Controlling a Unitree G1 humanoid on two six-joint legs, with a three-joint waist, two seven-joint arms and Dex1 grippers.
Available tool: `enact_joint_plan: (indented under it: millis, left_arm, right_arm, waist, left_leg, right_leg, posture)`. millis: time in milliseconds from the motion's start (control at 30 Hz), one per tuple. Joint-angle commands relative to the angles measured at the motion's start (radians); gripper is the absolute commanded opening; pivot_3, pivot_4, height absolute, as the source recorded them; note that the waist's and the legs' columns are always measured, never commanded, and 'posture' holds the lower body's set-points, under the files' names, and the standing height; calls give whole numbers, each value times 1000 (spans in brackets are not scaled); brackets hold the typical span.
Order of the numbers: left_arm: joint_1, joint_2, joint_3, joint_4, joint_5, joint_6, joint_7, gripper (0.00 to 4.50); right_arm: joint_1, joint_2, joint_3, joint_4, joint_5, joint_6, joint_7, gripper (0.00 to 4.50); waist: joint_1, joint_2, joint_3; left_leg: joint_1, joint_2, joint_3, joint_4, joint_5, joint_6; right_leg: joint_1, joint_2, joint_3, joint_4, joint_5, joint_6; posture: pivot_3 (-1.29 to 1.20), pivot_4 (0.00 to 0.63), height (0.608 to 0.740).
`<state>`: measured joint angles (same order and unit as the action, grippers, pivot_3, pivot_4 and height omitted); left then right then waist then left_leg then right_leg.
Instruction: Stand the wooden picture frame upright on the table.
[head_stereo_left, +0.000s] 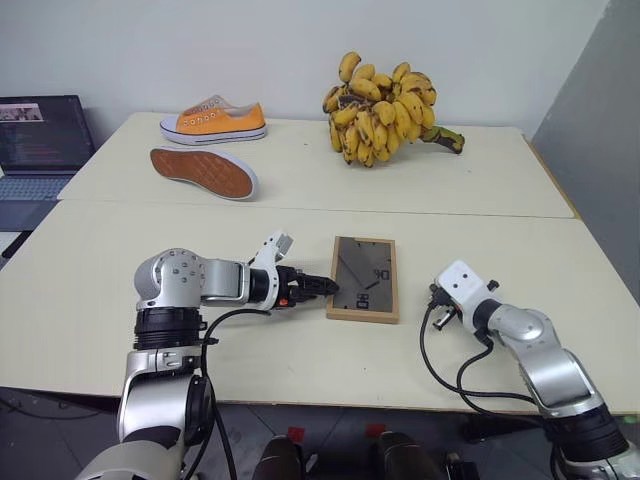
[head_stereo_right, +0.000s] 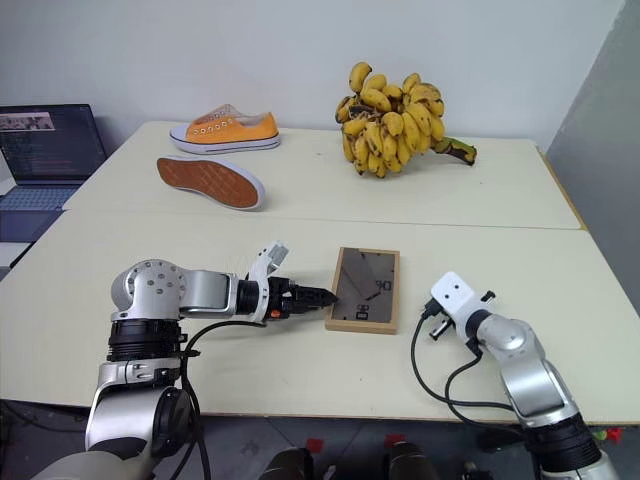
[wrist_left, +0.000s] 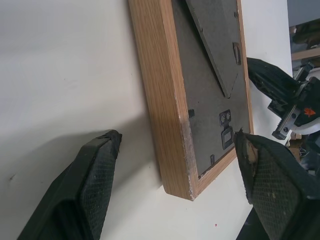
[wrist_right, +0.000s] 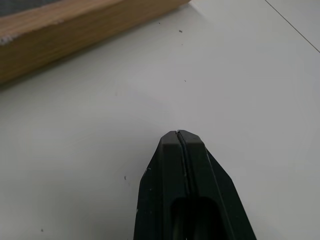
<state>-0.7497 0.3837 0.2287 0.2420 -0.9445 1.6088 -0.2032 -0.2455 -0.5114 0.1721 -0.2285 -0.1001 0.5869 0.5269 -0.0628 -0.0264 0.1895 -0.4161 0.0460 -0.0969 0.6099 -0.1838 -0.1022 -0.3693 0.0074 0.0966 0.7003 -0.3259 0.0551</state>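
1. Wooden picture frame (head_stereo_left: 364, 279) is seen lying flat, back side up, on the table (head_stereo_left: 90, 290), at centre of the left eye view, just below the seam between the two slabs. Not upright.
2. Dark grey back w/ black markings is exposed; stand flap (wrist_left: 212, 40) is seen folded against the back in the left wrist view.
3. Left gripper (head_stereo_left: 322, 288) is placed at the frame's lower-left corner, centre-left of the left eye view. Fingers are spread wide apart; nothing is clamped.
4. In the left wrist view one left fingertip (wrist_left: 102, 165) is seen over bare table beside the frame's wooden edge, the other over the frame's far side. The corner sits between them; contact can't be told.
5. Right gripper (wrist_right: 178, 136) is seen w/ fingers pressed together, nothing between them. It is placed over bare table lower right of the frame, near but apart from it.
6. The frame's light-wood edge is seen at upper left of the right wrist view, w/ a gap of table between it and the closed tips.
7. Orange sneaker (head_stereo_left: 213, 120) is seen upright at upper left of the left eye view; a second sneaker (head_stereo_left: 203, 171) lies just below it w/ its sole showing.
8. Banana bunch (head_stereo_left: 385, 108) is noted at upper centre, on the far slab.
9. Laptop (head_stereo_left: 40, 145) is seen at far left edge, off the table, screen lit.
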Motion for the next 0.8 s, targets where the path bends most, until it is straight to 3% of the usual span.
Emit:
enact_joint_plan:
  millis: [33, 800]
  left_arm:
    - [-19, -5, 10, 15, -41, 6, 31, 3842]
    - [-80, -30, 44, 64, -59, 6, 74, 3842]
  right_arm:
    - [-25, 43, 55, -2, -2, 30, 3, 0]
    - [-160, 224, 145, 8, -5, 124, -62, 0]
  waist:
    - [0, 0, 0]
    - [3, 0, 0]
  left_leg:
    - [0, 0, 0, 0, 0, 0]
    - [-2, 0, 0, -1, 0, 0]
  right_leg:
    - [0, 0, 0, 0, 0, 0]
    - [-2, 0, 0, 0, 0, 0]
  posture:
    - [0, 150, 740]
    - [0, 150, 740]
